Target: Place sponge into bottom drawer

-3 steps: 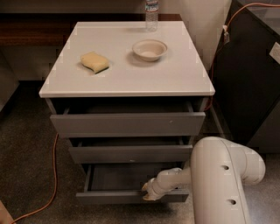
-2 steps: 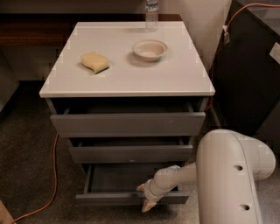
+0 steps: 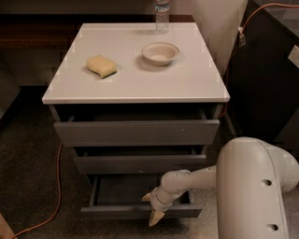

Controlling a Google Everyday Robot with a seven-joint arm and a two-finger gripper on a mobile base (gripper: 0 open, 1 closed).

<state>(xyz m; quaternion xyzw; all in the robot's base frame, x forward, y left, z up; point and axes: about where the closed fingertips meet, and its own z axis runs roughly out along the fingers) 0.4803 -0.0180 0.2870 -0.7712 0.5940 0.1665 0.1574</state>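
Orange cable [image 3: 57, 177] trails down the floor on the left. Up on the white desk [image 3: 140, 84], the sponge [image 3: 101, 66] lies on the left half, well apart from the white bowl [image 3: 160, 52] and the water bottle [image 3: 162, 10] at the back edge. Down low, the bottom drawer [image 3: 121, 211] stands pulled out. The gripper [image 3: 152, 207] is at its front, fingers [image 3: 155, 217] spread, one tip on the tray side, one outside the grey front. The sponge lies far above them, untouched.
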